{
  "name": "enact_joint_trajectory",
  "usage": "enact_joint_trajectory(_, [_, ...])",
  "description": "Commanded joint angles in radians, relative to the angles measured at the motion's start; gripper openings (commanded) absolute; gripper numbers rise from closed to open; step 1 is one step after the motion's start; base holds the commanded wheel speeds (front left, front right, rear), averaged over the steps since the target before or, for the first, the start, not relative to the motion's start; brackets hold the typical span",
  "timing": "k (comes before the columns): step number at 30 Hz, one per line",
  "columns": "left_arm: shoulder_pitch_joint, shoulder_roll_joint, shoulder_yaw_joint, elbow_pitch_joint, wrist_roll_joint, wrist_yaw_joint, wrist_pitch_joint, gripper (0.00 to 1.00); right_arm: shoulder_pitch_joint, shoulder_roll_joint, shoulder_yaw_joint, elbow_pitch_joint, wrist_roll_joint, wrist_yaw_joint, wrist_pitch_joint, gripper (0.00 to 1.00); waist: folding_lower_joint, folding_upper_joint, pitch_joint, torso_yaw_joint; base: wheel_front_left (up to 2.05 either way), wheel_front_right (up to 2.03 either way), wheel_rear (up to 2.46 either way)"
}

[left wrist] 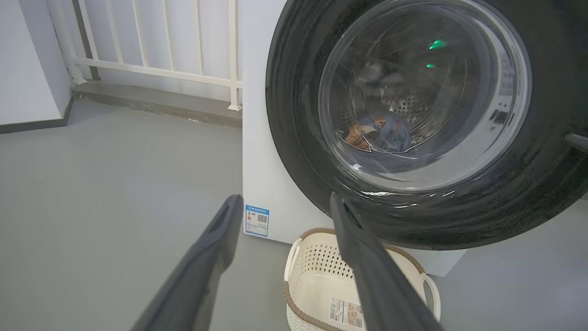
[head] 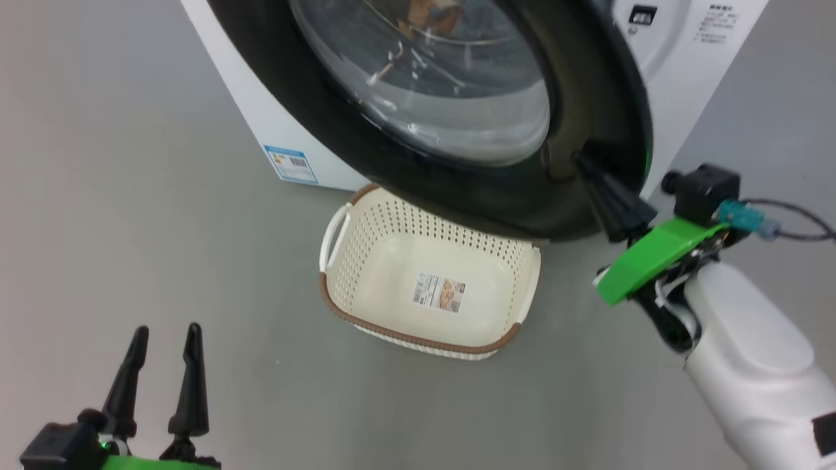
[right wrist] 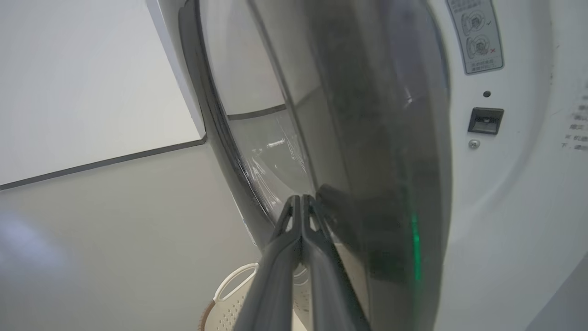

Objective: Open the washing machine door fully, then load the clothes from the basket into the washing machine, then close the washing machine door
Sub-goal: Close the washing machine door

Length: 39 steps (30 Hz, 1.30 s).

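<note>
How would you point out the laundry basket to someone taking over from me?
Find the white washing machine and its big round black door. On the grey floor just below the door's lower edge sits the basket. It alone is cream and perforated, with a brown woven-look rim and a paper label on its empty base.

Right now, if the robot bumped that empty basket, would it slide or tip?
The basket is empty, thin perforated plastic, so probably light. On the smooth grey floor it would likely slide easily. It is low and wide, so tipping seems unlikely.
</note>
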Motion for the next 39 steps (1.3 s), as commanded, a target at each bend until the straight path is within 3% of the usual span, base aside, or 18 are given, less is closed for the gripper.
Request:
enact_joint_trajectory(1, [-0.043, 0.013, 0.029, -0.028, 0.009, -0.003, -0.008, 1.0, -0.035, -0.012, -0.005, -0.015, -0.004, -0.004, -0.005, 0.0, 0.0, 0.0, 0.05, -0.021, 0.0, 0.0, 0.0])
enact_joint_trajectory(8, [-0.091, 0.005, 0.016, -0.036, 0.012, -0.003, -0.008, 1.0, -0.157, -0.04, -0.004, 0.017, 0.016, -0.004, -0.005, 0.0, 0.0, 0.0, 0.116, -0.049, 0.0, 0.0, 0.0])
enact_joint_trajectory(21, [-0.153, 0.002, 0.001, -0.055, 0.01, -0.003, -0.008, 1.0, -0.364, -0.097, -0.009, 0.081, 0.052, -0.004, -0.005, 0.0, 0.0, 0.0, 0.224, -0.026, 0.0, 0.0, 0.0])
enact_joint_trajectory(39, [-0.179, -0.004, -0.003, -0.046, 0.012, -0.003, -0.008, 1.0, -0.485, -0.095, -0.052, 0.178, 0.044, -0.004, -0.005, 0.0, 0.0, 0.0, 0.251, -0.009, 0.0, 0.0, 0.0])
